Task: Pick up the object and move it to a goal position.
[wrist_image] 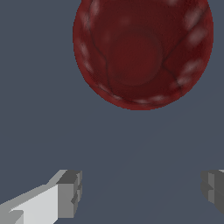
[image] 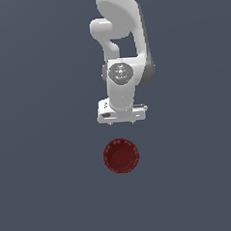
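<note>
My claw (wrist_image: 140, 192) hangs with its grey, blocky fingers (wrist_image: 70, 192) spread apart, holding nothing. The bowl (image: 121, 156) sits on the dark counter (image: 44, 189), apart from the claw. It is round, shallow, dark red, glossy, faintly ribbed inside. Grasping, lifting and carrying remain.

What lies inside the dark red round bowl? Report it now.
Nothing lies inside the dark red round bowl: the wrist view shows only its faintly ribbed inner wall and flat base. The surface beneath it is hidden by the bowl itself. The open gripper holds nothing.
</note>
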Controlling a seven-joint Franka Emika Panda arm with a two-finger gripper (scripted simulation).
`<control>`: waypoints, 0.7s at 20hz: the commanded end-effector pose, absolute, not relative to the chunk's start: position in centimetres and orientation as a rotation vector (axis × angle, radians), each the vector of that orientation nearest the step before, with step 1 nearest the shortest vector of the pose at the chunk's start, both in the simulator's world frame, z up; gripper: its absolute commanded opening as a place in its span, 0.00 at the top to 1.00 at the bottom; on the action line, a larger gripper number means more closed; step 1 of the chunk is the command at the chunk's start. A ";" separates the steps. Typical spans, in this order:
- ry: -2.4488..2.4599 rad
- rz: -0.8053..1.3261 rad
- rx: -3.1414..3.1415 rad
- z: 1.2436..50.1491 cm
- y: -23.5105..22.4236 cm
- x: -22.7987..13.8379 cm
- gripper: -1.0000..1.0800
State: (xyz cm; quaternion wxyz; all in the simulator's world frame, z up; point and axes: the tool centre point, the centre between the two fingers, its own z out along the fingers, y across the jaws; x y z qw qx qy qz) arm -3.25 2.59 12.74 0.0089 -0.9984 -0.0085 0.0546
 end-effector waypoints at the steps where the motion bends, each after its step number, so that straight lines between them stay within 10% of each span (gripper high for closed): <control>1: -0.027 0.171 -3.119 12.7 2.6 -3.2 0.38; 14: -0.050 0.174 -3.112 13.0 3.7 -3.0 0.38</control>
